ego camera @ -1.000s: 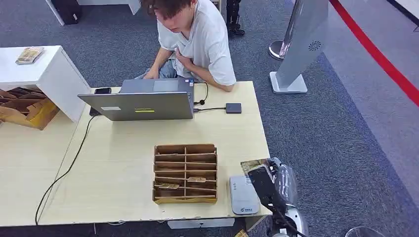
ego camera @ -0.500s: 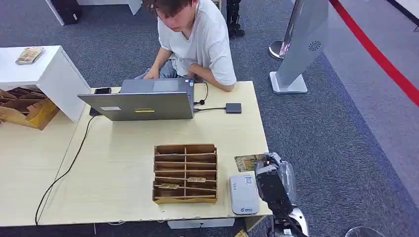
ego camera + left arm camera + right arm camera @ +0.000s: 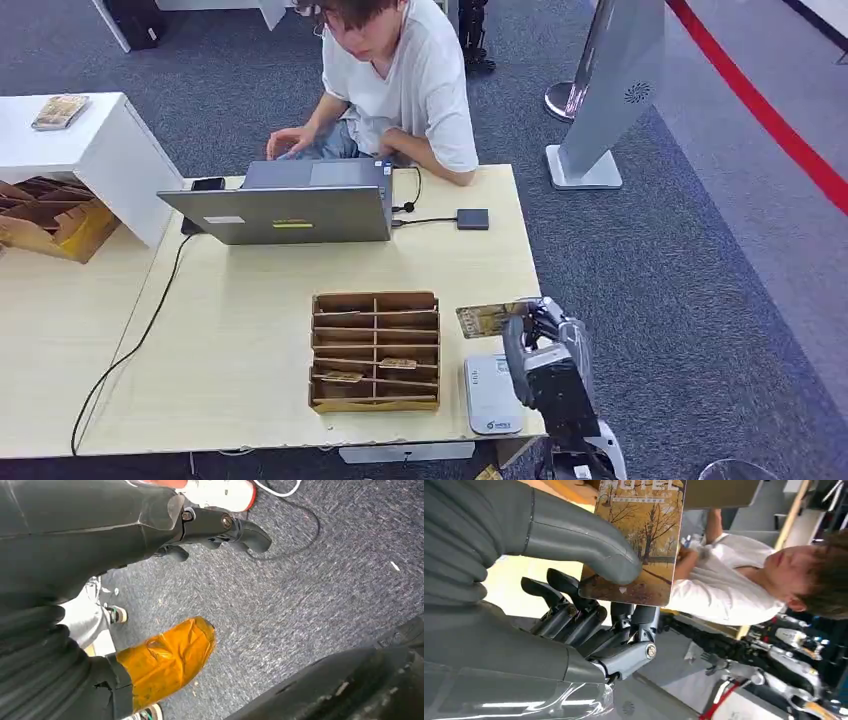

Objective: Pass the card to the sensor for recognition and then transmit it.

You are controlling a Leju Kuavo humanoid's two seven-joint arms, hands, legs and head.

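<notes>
Right hand (image 3: 540,340) pinching card (image 3: 487,319) (thumb on its face) just above far end of grey sensor (image 3: 493,393), right of wooden organizer (image 3: 375,350). Left hand (image 3: 220,527) hanging, open, holding nothing.

The right hand (image 3: 540,340) has carried the card (image 3: 487,319) further left, away from the worktop edge; the person's hand (image 3: 285,140) has moved a little left.

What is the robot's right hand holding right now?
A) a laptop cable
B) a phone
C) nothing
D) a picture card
D: the right hand pinches a card printed with autumn trees between its thumb and fingers, above the table's edge.
</notes>
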